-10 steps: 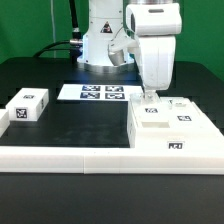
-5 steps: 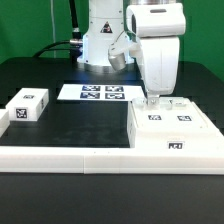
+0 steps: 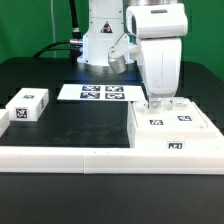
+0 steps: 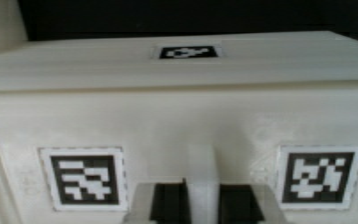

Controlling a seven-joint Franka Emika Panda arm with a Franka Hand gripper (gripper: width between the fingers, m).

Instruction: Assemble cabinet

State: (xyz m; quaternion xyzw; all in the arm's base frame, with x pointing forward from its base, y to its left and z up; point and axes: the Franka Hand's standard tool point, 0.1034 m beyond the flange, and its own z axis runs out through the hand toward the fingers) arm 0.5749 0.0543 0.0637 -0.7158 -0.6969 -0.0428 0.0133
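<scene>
The gripper (image 3: 157, 104), fingers closed on a thin white part, most likely held, is seen at the top of the cabinet (image 3: 172, 132), between its two markers. The cabinet is found directly beneath it, near and at the exterior view's right; the small tagged block (image 3: 27, 106) lies well apart, leftward.

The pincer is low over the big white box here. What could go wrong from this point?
1. The nearly shut pincer sits at the top face of the large white plastic cabinet box, between two black-and-white square markers. Pressing down there could skid or tilt the box.
2. Closed jaws most likely hold only a thin white part, and the pincer might slip off.
</scene>
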